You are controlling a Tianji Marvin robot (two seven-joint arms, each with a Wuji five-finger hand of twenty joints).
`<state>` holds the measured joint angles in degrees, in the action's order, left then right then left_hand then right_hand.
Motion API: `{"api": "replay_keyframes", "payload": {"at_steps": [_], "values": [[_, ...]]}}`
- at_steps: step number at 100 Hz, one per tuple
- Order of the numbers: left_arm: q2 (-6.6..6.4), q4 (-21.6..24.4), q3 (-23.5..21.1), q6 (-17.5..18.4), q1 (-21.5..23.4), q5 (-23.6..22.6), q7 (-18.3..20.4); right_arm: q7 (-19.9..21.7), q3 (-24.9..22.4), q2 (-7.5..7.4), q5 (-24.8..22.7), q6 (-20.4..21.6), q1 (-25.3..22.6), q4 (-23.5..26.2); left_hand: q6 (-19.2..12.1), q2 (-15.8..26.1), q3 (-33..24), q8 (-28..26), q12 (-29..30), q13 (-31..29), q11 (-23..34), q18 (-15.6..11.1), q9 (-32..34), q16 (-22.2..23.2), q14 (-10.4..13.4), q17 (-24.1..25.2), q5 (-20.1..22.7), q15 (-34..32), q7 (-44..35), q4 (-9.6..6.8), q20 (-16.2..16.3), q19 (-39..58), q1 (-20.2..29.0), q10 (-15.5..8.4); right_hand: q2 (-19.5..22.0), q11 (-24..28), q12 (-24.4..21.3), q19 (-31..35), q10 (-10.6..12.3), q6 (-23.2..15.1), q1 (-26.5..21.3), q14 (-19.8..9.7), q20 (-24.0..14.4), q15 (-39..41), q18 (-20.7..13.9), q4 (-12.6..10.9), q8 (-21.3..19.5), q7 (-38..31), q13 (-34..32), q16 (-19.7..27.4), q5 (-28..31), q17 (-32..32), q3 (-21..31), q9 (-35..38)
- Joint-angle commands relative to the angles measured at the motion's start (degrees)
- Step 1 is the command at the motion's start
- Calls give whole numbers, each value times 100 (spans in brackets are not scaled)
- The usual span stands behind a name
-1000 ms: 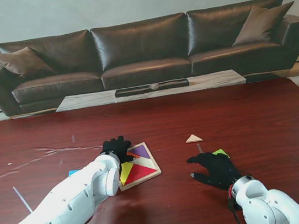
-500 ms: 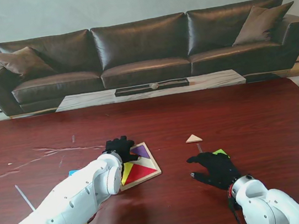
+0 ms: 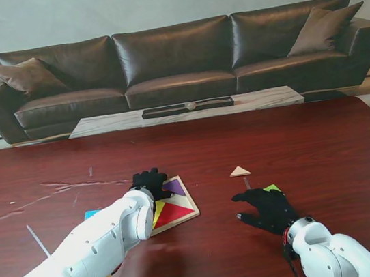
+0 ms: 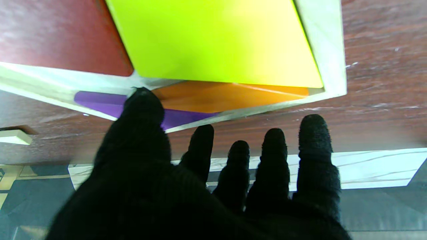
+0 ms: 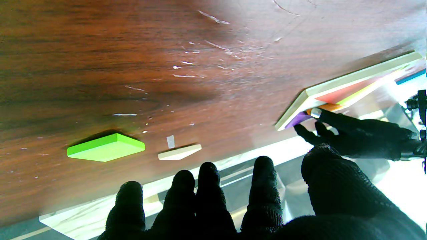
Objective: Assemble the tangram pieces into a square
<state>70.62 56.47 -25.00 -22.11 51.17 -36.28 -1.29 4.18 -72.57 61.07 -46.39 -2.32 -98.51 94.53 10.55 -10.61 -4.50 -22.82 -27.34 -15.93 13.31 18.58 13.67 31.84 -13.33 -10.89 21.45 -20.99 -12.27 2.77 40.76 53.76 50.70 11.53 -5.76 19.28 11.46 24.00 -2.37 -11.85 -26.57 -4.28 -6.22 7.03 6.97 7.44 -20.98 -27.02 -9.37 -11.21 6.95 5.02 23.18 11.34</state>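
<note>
Tabletop (image 3: 323, 140): dark red wood, scratched.

Tray (image 3: 189, 209): pale wooden frame, left of centre, holding a red piece (image 3: 173, 213), yellow piece (image 3: 156, 213), purple piece (image 3: 174, 187) and orange piece (image 4: 213, 96). Its left part is hidden behind the left arm; the orange piece is hardly visible from the stand.

Left hand (image 3: 149, 182): black glove, fingers spread, gripping nothing. It rests at the tray's far left corner; in the left wrist view the thumb tip lies over the purple piece.

Blue piece (image 3: 91, 214): only a corner shows beside the left arm.

Right hand (image 3: 266, 208): black glove, fingers spread over bare tabletop, holding nothing.

Green piece (image 3: 272, 187): just beyond the right hand's fingers, partly covered from the stand; apart from them in the right wrist view.

Plain wooden triangle (image 3: 239, 171): farther from me, between tray and green piece, untouched.
</note>
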Motion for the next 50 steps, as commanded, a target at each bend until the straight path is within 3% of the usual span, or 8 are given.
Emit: {"api": "replay_keyframes", "payload": {"at_steps": [1, 28, 32, 50], "values": [[-13, 33, 0, -34, 0, -25, 0, 1, 23, 10, 1, 27, -23, 1, 13, 20, -131, -75, -31, -165, 75, 37, 95, 52, -39, -15, 132, -74, -68, -240, 116, 47, 209, 159, 110, -131, -54, -118, 36, -169, -142, -33, -122, -61, 45, -107, -48, 74, 43, -51, -201, 40, -78, -106], [-32, 31, -23, -38, 32, -98, -61, 3, 46, 9, 3, 13, -16, 1, -184, -135, -730, -156, -25, -359, 348, -11, 380, 47, 10, -108, 464, -216, -619, -170, 51, 134, 362, 91, 105, -134, -56, -125, 39, -171, -138, -32, -128, -63, 43, -107, -47, 86, 45, -50, -200, 40, -74, -104], [-38, 36, -28, -32, 38, -106, -62, 4, 49, 9, 1, 10, -14, 1, -230, -242, -1189, -90, 6, -381, 381, -9, 407, 28, 15, -113, 516, -240, -790, -99, 9, 159, 159, 83, 105, -137, -57, -126, 34, -172, -137, -28, -129, -63, 42, -106, -46, 89, 45, -50, -200, 40, -74, -107], [-83, 97, -44, -9, 65, -148, -13, 5, 75, 9, 0, 8, 6, -8, -277, -347, -1398, -135, -3, -411, 427, -25, 452, 28, 31, -138, 559, -257, -965, -94, -3, 165, 262, 65, 102, -142, -60, -130, 36, -172, -138, -32, -133, -63, 45, -106, -46, 94, 43, -49, -200, 39, -68, -104]]}}
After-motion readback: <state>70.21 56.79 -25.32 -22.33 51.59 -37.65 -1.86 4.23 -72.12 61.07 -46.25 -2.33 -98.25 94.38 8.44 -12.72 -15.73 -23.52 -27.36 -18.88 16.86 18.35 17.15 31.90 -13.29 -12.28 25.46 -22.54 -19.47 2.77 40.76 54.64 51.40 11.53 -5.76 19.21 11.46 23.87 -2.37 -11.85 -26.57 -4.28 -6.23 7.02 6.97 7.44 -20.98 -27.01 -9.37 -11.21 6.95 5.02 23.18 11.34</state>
